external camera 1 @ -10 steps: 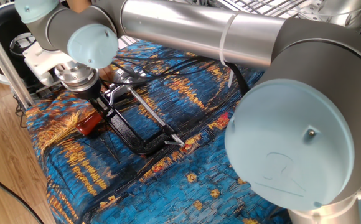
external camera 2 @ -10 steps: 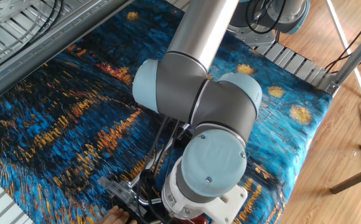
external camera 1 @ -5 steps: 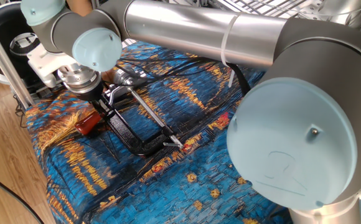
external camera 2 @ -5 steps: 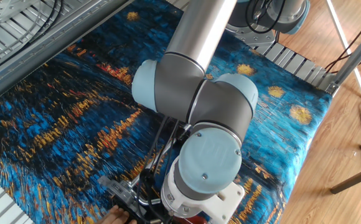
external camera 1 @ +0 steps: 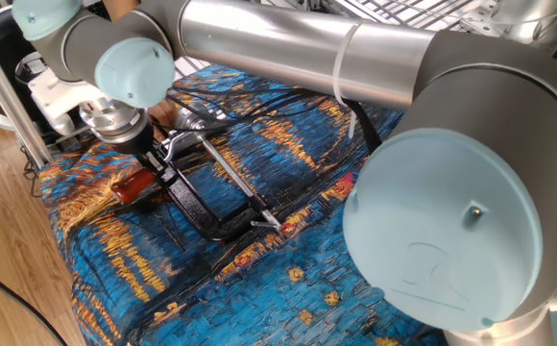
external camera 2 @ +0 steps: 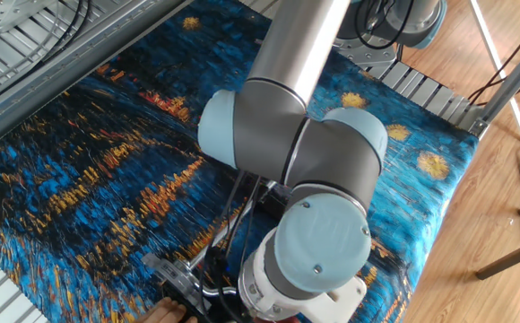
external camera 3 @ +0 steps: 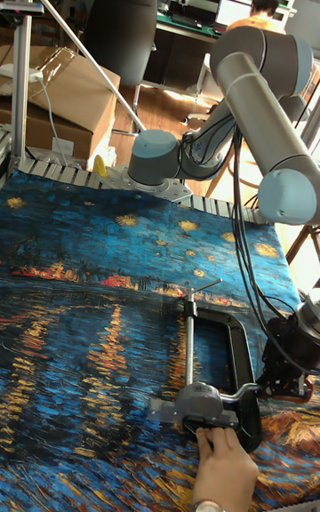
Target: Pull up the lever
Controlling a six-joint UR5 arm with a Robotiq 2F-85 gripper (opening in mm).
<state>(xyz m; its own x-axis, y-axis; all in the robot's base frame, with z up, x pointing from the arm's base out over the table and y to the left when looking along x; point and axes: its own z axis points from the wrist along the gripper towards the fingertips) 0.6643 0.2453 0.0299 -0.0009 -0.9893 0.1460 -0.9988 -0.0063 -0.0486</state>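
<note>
In one fixed view, the gripper (external camera 1: 154, 159) is seen at 9 o'clock in the picture, lowered onto the clamp (external camera 1: 206, 216) that lies on the blue and orange patterned cloth (external camera 1: 259, 288). The lever (external camera 1: 136, 185), with its red-orange sleeve, lies just at 8 o'clock of the gripper, touching or nearly touching the dark fingers. Whether the fingers are closed on it cannot be told, as the wrist hides them. The long thin rod (external camera 1: 235, 183) runs from the clamp's grey head toward 4 o'clock, ending at the far tip of the black frame.

In the other fixed view, the arm's grey joints (external camera 2: 314, 179) fill the middle, and the gripper is hidden beneath the wrist at 6 o'clock. Part of the clamp head (external camera 2: 175, 278) is seen at 7 o'clock, with a person's fingers (external camera 2: 166, 312) at the bottom edge.

In the tall fixed view, the gripper (external camera 3: 283, 379) is seen at 4 o'clock beside the black frame (external camera 3: 242, 370). A person's hand (external camera 3: 224, 468) rests on the clamp's grey head (external camera 3: 200, 405) at 6 o'clock. The lever's red-orange sleeve shows at the gripper here.
</note>
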